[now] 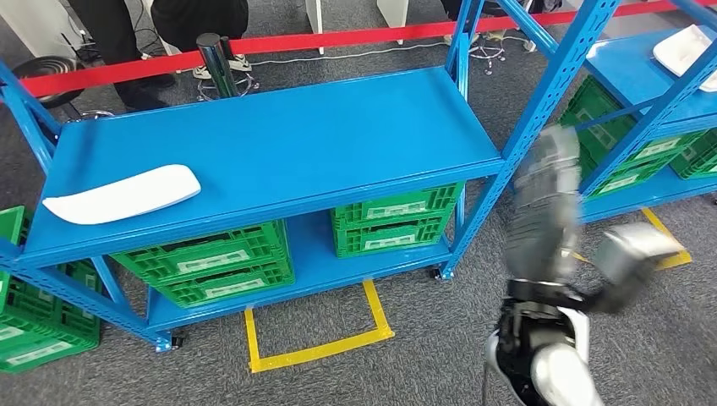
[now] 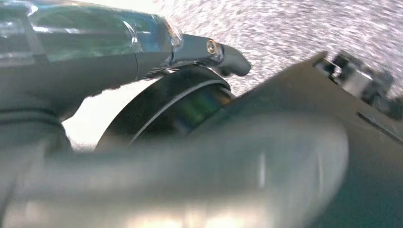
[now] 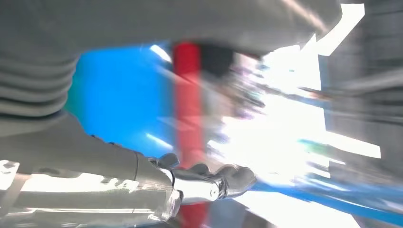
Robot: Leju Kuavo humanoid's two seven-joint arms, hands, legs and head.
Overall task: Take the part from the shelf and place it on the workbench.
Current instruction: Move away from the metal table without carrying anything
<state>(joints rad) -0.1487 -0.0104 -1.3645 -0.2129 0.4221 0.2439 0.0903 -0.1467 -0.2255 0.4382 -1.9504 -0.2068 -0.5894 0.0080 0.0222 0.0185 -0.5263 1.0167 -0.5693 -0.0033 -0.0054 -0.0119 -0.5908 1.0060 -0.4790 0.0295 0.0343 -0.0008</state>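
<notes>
A long white curved part (image 1: pixel 123 194) lies on the left end of the blue shelf's top board (image 1: pixel 321 135). My right arm rises at the right of the head view, motion-blurred, with my right hand (image 1: pixel 554 161) beside the shelf's corner post and far from the part. In the right wrist view my right hand (image 3: pixel 190 183) has its fingers stretched out and holds nothing; blue shelf and a red band blur behind it. My left hand (image 2: pixel 142 42) hangs low with a finger extended over speckled floor, and it holds nothing.
Green crates (image 1: pixel 211 262) (image 1: pixel 393 218) fill the lower shelf. A second blue rack (image 1: pixel 643 85) at the right carries another white part (image 1: pixel 685 46) and more green crates. Yellow floor tape (image 1: pixel 317 347) marks a square before the shelf. A red barrier (image 1: pixel 279 42) and people's legs stand behind.
</notes>
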